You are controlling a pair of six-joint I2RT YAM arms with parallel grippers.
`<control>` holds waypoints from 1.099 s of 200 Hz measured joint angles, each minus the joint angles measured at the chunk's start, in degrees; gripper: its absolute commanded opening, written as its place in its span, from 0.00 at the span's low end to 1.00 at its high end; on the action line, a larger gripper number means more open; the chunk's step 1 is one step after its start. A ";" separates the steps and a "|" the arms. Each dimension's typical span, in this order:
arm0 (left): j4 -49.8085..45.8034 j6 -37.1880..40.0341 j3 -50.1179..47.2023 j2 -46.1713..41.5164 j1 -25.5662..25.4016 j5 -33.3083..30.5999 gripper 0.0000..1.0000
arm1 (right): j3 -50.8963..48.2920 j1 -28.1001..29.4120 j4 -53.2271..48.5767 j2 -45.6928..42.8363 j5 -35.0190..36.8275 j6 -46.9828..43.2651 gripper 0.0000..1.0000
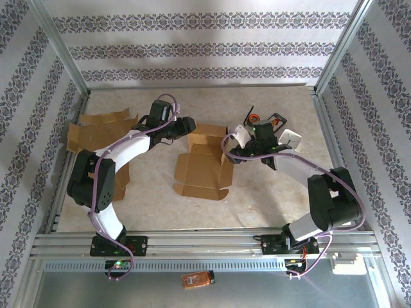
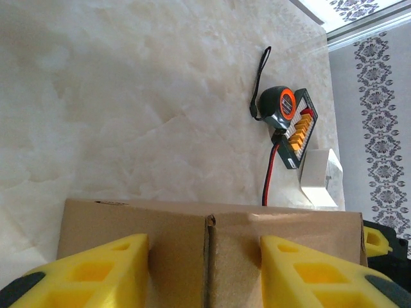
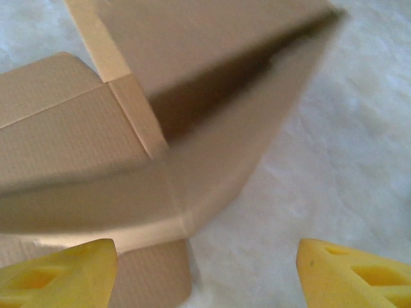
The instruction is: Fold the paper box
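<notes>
While your left end effector [image 2: 203,247] sits half-open against the back panel of the box [image 1: 202,168], mid tabletop [image 1: 270,199], your right end effector [image 3: 207,253] is spread wide by its right flap, not closed on it.

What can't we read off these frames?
Right wrist: paper box blurred, too close; contact with right gripper unclear.
Left wrist: box beyond left gripper cut off by bottom edge.
Top external: flat cardboard partly under left arm; orange item too small to identify.
</notes>
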 measured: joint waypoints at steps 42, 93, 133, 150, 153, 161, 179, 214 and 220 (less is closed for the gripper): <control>-0.09 0.46 0.28 0.00 0.22 -0.98 0.45 | 4.74 6.69 -0.31 4.46 6.86 -1.18 0.72; -0.90 1.55 0.44 -0.20 0.39 -1.79 0.45 | 8.98 8.33 -0.76 7.67 13.09 5.84 0.65; -1.22 1.73 0.42 -0.44 1.36 -2.60 0.45 | 9.29 11.28 5.03 10.36 19.47 14.12 0.59; -1.22 1.70 0.31 -0.55 1.95 -2.89 0.45 | 9.29 12.37 9.09 12.20 22.36 16.61 0.56; -1.22 1.70 0.31 -0.59 1.99 -2.99 0.45 | 9.29 12.41 9.77 12.55 22.80 16.87 0.55; -1.25 1.70 0.31 -0.66 2.14 -3.08 0.45 | 9.27 12.63 11.89 13.49 23.91 17.81 0.54; -1.27 1.68 0.31 -0.72 2.27 -3.10 0.45 | 9.16 12.74 16.09 15.30 25.97 19.98 0.49; -1.36 1.64 0.15 -0.96 2.27 -2.89 0.53 | 8.28 12.70 19.93 15.89 27.89 23.65 0.28; -1.38 1.46 -0.02 -1.14 2.29 -2.69 0.55 | 8.13 12.68 20.46 15.91 28.28 24.55 0.26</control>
